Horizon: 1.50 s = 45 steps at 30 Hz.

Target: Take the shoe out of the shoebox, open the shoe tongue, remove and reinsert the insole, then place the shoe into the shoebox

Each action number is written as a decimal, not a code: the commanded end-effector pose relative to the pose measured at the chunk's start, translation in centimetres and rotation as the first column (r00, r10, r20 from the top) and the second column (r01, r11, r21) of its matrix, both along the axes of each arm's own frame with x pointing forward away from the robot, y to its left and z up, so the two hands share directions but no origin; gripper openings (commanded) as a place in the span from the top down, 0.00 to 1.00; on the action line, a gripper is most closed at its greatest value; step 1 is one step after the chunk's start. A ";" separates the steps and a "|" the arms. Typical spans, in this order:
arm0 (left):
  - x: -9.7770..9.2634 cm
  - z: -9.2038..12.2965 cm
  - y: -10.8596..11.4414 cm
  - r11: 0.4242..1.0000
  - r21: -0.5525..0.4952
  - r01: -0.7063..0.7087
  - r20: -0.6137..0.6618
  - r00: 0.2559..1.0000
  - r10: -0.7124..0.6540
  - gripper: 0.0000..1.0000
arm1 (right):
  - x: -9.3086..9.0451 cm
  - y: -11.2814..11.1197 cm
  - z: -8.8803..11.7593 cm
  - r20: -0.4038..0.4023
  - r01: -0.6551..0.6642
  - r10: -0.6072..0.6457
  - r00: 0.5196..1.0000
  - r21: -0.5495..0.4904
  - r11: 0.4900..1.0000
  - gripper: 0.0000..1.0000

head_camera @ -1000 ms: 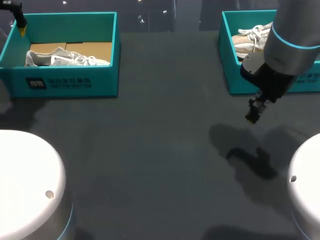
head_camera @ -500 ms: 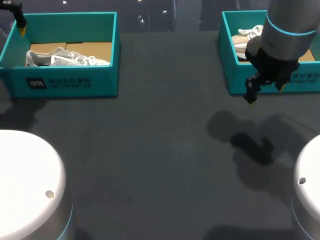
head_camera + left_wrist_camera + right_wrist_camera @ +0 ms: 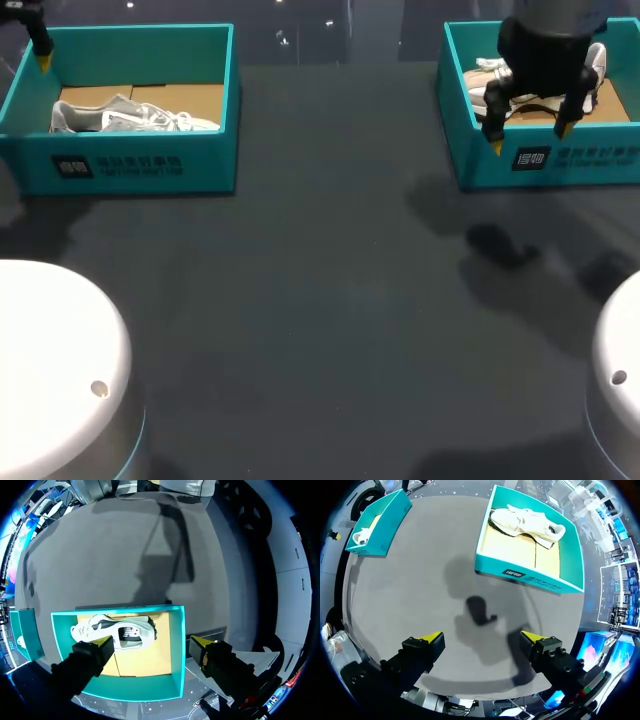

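- The white sneaker (image 3: 527, 522) lies inside the right shoebox (image 3: 530, 577) on its tan cardboard floor, close to the far wall, with its laces loose. It has not yet been taken out.
- The right gripper (image 3: 484, 639) hangs high above the dark table (image 3: 320, 300), just short of that box's front wall. Its fingers are spread wide and hold nothing, probably so it can clear the wall and straddle the shoe on the way down.
- A grey-and-white sneaker (image 3: 130, 117) lies in the left shoebox (image 3: 140, 165).
- The left gripper (image 3: 152, 644) hovers over that box, also wide open and empty. One tip is above the shoe and the other is just past the box wall, which looks like a waiting pose.
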<state>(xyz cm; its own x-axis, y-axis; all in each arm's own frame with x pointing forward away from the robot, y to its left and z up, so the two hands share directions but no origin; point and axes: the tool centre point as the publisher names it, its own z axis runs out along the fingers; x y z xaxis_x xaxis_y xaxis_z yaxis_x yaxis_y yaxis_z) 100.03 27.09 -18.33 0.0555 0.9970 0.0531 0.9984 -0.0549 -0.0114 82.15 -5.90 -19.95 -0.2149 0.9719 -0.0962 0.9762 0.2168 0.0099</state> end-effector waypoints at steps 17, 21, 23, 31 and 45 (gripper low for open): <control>0.0 0.0 0.0 1.000 0.001 0.001 0.002 1.000 -0.001 0.00 | 1.8 0.5 0.1 -0.019 0.056 -0.057 0.998 -0.046 0.997 0.00; 0.0 0.0 0.0 1.000 0.001 0.001 0.002 1.000 -0.001 0.00 | 4.4 -0.3 0.4 -0.025 0.084 -0.086 0.996 -0.062 0.995 0.00; 0.0 0.0 0.0 1.000 0.001 0.001 0.002 1.000 -0.001 0.00 | 5.9 -1.0 0.4 -0.023 0.087 -0.089 0.996 -0.071 0.994 0.00; 0.0 0.0 0.0 1.000 0.001 0.001 0.002 1.000 -0.001 0.00 | 11.5 -6.3 -0.1 -0.003 0.103 -0.104 0.995 -0.072 0.992 0.00; 0.0 0.0 0.0 1.000 0.001 0.001 0.002 1.000 -0.001 0.00 | 18.9 -14.6 -2.1 0.033 0.147 -0.147 0.989 -0.015 0.989 0.00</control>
